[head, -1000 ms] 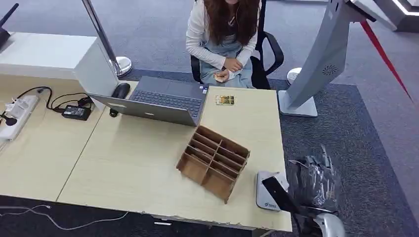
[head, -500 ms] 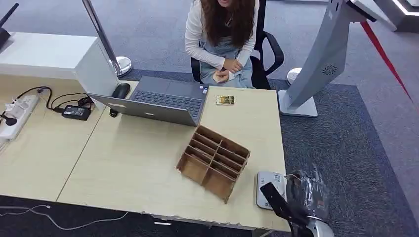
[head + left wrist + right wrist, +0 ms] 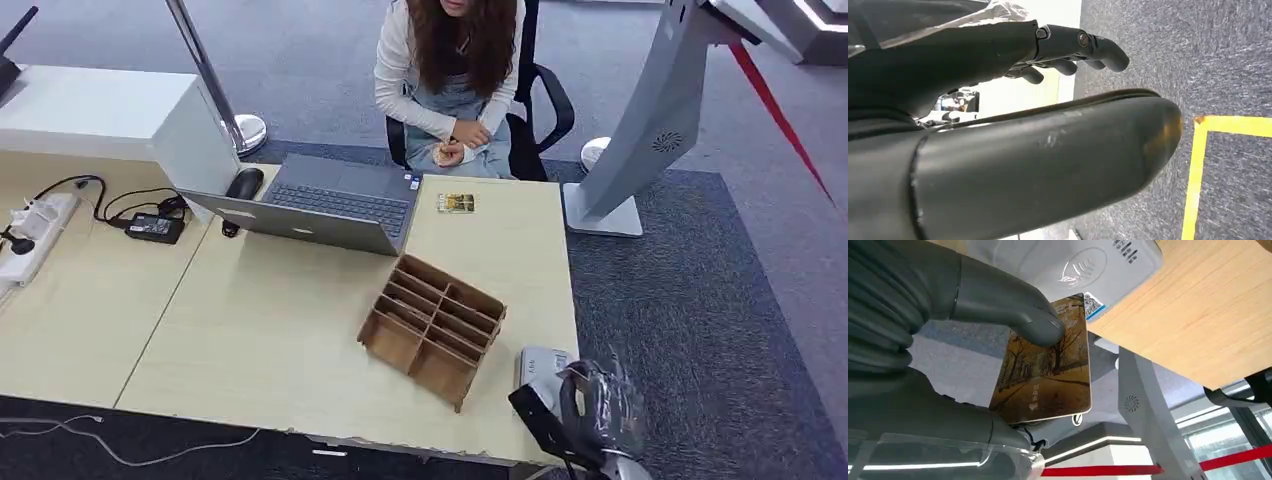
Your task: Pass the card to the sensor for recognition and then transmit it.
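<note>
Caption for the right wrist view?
Right hand pinches a brown card near the white sensor on the table.

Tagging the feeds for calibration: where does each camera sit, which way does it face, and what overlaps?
Head: high on the body, looking forward and down at the table; right hand shows low right.
Left wrist: behind the left hand, facing carpet.
Right wrist: behind the right hand, facing the card it pinches and the card reader.
Shared: head and right wrist both show the card reader and right hand.

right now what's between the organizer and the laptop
Bare tabletop between the organizer and the laptop, seen in the head view.
</note>
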Controlling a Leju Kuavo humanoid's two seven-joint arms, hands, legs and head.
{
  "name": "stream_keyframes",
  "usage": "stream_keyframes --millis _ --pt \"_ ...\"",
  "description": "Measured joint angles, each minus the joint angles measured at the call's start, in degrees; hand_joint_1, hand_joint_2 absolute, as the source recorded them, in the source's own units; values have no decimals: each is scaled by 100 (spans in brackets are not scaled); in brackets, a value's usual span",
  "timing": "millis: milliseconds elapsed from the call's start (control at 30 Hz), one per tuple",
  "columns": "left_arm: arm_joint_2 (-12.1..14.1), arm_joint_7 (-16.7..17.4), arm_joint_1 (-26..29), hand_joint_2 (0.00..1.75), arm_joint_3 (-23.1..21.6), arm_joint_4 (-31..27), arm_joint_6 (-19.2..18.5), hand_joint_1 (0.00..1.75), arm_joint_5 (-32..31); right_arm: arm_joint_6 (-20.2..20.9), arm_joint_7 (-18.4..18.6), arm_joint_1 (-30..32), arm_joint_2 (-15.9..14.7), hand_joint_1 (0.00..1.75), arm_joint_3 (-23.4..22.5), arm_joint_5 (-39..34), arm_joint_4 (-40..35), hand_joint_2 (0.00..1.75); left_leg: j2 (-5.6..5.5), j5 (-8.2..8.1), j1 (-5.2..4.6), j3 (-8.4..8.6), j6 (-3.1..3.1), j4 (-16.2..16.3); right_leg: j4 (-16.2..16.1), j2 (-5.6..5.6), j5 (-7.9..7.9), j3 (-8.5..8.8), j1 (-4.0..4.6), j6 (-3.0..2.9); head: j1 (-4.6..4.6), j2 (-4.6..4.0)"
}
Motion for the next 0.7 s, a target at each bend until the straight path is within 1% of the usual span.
stream_keyframes --millis 333,700 --pt "-2 0 -9 0 -7 4 22 0 90 -70 -39 -32 94 175 162 -81 186 175 0 0 0 0 0 0 0 0 0 1 0 0 0 0" --pt "-4 0 -13 0 -46 7 55 0 153 -149 -74 -84 105 175 265 -153 313 175 0 0 0 2 0 0 0 0 0 1 0 0 0 0"
